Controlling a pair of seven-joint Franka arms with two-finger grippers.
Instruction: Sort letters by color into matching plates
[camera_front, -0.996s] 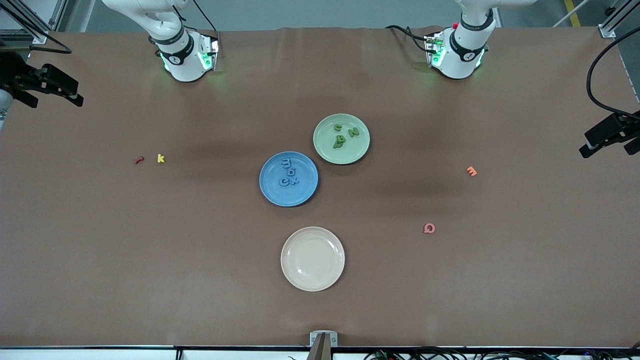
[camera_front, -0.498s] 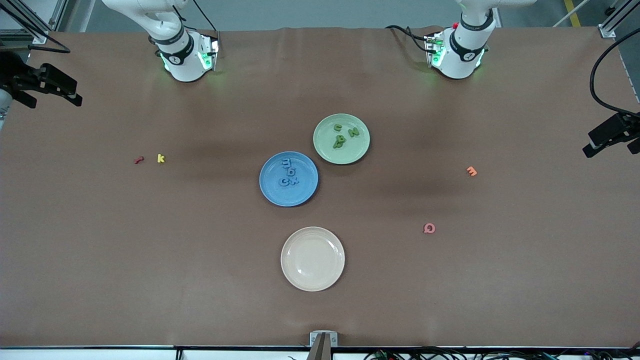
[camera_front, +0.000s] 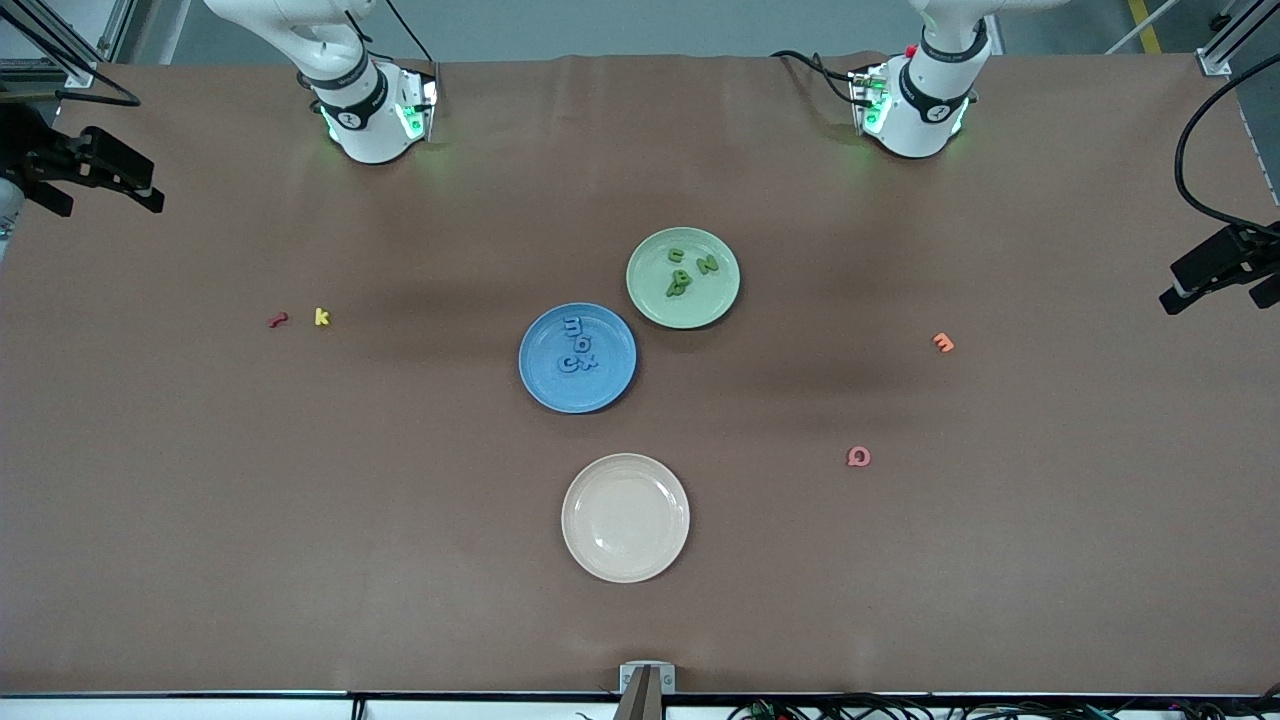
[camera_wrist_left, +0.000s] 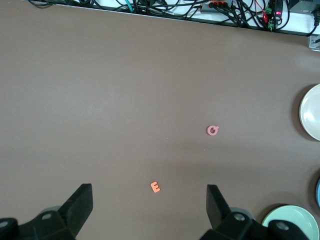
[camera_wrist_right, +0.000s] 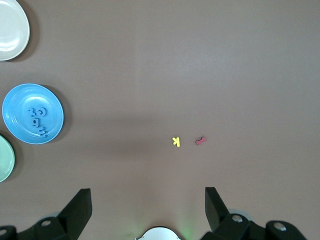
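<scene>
A cream plate (camera_front: 625, 517) sits at the table's (camera_front: 200, 520) near middle, with pink (camera_front: 858, 457) and orange (camera_front: 942, 343) letters toward the left arm's end from it, yellow (camera_front: 321, 317) and red (camera_front: 278, 320) toward the right arm's.

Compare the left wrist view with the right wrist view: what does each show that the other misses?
Only the left wrist view shows the small orange letter E and the pink ring-shaped letter, under the open left tool. Only the right wrist view shows the yellow letter K, the small red letter and the blue letters, under the open right tool. Both catch the cream plate, pale green plate and blue plate.
</scene>
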